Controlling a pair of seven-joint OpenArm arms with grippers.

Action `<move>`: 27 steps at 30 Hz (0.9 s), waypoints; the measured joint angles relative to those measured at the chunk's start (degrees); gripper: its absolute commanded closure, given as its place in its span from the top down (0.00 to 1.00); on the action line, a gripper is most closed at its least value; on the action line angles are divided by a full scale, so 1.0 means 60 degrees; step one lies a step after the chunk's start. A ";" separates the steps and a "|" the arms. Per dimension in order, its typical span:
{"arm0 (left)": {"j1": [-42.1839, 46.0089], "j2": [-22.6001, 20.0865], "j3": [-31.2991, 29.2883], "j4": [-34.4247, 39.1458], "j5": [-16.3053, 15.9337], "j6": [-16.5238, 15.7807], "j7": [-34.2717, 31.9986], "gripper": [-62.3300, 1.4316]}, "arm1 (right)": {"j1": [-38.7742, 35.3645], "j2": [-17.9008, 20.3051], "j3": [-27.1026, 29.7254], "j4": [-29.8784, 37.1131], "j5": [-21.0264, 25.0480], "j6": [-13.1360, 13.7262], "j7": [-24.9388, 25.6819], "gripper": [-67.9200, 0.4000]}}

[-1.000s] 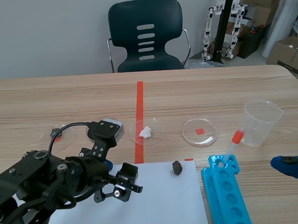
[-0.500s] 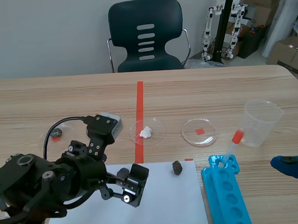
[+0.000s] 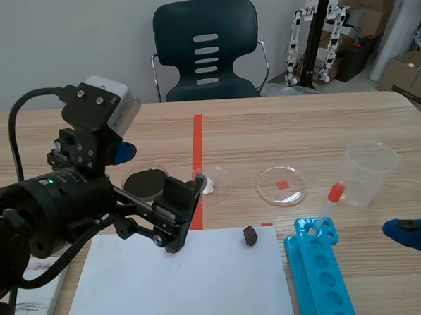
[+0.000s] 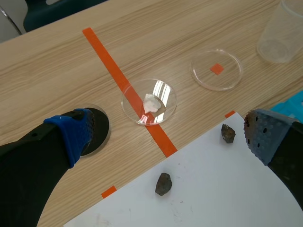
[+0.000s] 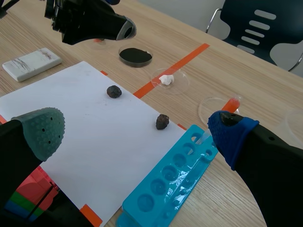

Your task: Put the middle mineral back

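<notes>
Two dark minerals lie on the white paper (image 4: pixel 222 189): one (image 4: pixel 164 184) just under my left gripper (image 4: pixel 165 137), the other (image 4: pixel 228 134) close to its right finger. A white mineral (image 4: pixel 151 101) sits in a clear dish (image 4: pixel 166 90) on the orange tape ahead. My left gripper hangs open and empty above the paper's far edge. My right gripper (image 5: pixel 137 135) is open and empty too, well above the table's right, with both dark minerals (image 5: pixel 113 91) (image 5: pixel 162 121) ahead of it. In the scene view only one dark mineral (image 3: pixel 250 235) shows; the left arm (image 3: pixel 64 200) hides the other.
A dish of black powder (image 3: pixel 147 182) stands left of the tape, an empty dish (image 3: pixel 282 184) with a red square right of it. A plastic cup (image 3: pixel 370 170), a red-bulbed dropper (image 3: pixel 330 197) and a blue tube rack (image 3: pixel 319 272) fill the right. A white block (image 3: pixel 27 290) lies at front left.
My left arm has risen from low over the paper's left part and its gripper has swung toward the dishes. The right arm has not moved.
</notes>
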 measured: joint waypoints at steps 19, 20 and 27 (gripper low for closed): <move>0.0437 -0.0576 -0.0302 0.0222 0.0000 -0.0004 -0.0146 1.00 | 0.0000 0.0000 0.0000 0.0000 0.0000 0.0000 0.0000 0.94; 0.0437 -0.0576 -0.0302 0.0219 0.0000 0.0000 -0.0146 1.00 | 0.0000 0.0000 0.0000 0.0000 0.0000 0.0000 0.0000 0.94; 0.0437 -0.0576 -0.0302 0.0219 0.0000 0.0000 -0.0142 1.00 | 0.0000 0.0000 0.0000 0.0000 0.0000 0.0000 0.0000 0.94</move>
